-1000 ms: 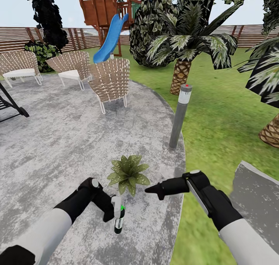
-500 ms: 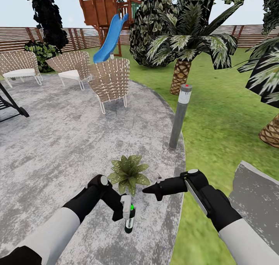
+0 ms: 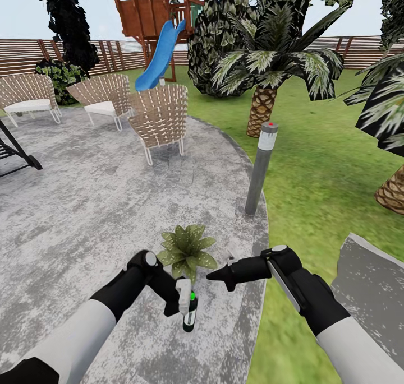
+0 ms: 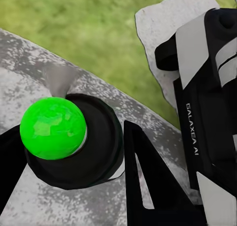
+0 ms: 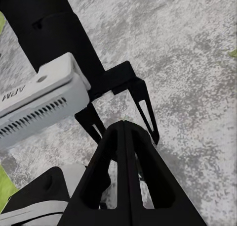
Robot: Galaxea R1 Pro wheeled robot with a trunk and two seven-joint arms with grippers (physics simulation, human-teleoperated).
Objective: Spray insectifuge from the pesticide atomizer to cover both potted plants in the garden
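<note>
Pesticide atomizer [image 3: 189, 314] sits low centre of the head frame, upright, pinched in your left gripper [image 3: 184, 302] over the grey patio [image 3: 84, 204]; its top reads green. Potted plant [image 3: 186, 250] lies just above it in frame. Your right gripper [image 3: 216, 275], jaws pressed together, points at the plant from the right.

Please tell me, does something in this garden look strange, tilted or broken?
The lamp post at the patio's edge looks slanted in the head view but stands straight. The atomizer, upright in the left pincer, has a bright green top. Nothing looks spilled or broken; the plant looks whole.
</note>
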